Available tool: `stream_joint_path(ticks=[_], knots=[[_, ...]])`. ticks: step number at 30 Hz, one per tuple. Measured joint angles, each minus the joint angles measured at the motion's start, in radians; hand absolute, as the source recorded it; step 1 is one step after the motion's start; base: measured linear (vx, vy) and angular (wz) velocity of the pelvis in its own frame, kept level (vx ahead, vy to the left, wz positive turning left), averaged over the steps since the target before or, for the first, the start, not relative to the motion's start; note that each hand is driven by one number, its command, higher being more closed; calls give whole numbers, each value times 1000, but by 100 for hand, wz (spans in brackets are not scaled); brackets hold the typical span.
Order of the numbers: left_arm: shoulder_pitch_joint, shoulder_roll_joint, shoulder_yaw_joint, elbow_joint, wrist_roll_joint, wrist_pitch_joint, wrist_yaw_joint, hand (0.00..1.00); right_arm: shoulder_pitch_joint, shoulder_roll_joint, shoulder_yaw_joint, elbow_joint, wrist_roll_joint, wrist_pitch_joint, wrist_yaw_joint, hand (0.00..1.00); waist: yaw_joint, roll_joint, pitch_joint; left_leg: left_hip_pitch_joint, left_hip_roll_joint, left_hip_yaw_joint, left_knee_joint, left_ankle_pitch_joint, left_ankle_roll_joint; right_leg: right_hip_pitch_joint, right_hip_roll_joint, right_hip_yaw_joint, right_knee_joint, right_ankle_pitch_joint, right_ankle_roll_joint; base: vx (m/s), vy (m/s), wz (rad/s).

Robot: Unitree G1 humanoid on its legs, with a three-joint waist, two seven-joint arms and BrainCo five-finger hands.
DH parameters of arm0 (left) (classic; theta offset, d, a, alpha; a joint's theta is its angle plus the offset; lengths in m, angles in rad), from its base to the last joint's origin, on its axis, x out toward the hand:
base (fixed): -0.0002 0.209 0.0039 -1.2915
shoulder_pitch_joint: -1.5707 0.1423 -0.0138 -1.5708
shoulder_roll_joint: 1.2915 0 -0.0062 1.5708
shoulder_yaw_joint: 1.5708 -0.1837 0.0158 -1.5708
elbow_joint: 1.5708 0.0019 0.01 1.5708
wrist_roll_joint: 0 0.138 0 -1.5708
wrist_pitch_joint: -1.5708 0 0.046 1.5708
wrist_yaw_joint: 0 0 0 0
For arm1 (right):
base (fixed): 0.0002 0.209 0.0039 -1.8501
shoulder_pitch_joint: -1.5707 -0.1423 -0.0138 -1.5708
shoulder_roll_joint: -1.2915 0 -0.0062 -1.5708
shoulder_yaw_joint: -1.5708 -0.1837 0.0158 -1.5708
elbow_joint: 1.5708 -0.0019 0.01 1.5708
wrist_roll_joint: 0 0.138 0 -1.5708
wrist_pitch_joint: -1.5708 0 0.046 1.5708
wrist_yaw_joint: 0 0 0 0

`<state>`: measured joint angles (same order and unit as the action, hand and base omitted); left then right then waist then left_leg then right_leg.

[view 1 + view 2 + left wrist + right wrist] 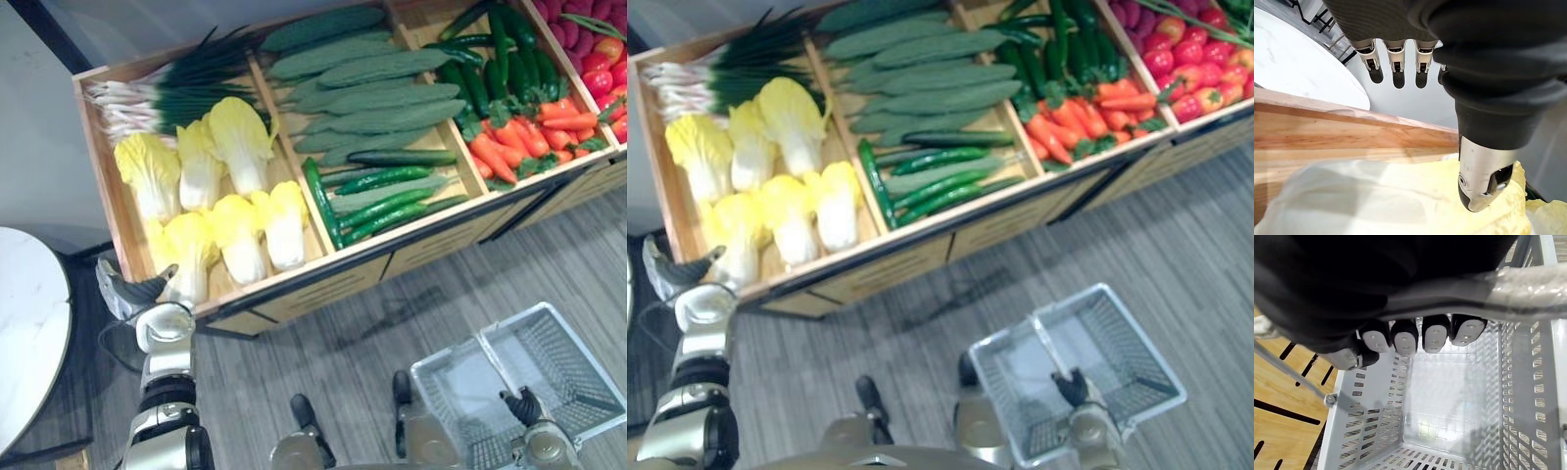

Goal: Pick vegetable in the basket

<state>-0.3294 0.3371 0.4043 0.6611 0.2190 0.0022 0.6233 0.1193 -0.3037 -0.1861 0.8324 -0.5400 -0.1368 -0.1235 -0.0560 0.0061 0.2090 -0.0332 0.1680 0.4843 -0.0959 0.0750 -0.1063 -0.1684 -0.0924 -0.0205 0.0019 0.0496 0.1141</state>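
Hovering the left hand (135, 294) just over the nearest cabbage (188, 253) at the crate's (294, 277) near left corner, holding fingers straight and thumb apart, gripping nothing. Clasping the handle (1528, 289) of the basket (578, 357) with the curled right hand (524, 403); carrying nothing inside. Judging the cabbage light but bulky, soft and leafy at the yellow top, firmer at the white base, likely bruising under a hard squeeze. Favouring a wide grasp round the middle toward the base, closing gently, lifting clear of the neighbours touching it.
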Motion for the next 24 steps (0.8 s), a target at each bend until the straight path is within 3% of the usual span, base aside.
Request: stream_joint_path(ticks=[13, 24], knots=[[-34, -11, 0, 65, 0, 0, 0, 0, -14, 1, 29, -1, 0, -8, -11, 100, 3, -10, 17, -20, 1, 6, 0, 0, 0, -23, 2, 8, -2, 4, -1, 0, 0, 0], [-63, -10, 15, 84, -1, -9, 23, 0, -31, 1, 39, 0, 1, -8, -29, 100, 9, -3, 33, -43, 3, 27, 0, 0, 0, -58, 7, 30, -3, 13, -2, 8, -4, -5]])
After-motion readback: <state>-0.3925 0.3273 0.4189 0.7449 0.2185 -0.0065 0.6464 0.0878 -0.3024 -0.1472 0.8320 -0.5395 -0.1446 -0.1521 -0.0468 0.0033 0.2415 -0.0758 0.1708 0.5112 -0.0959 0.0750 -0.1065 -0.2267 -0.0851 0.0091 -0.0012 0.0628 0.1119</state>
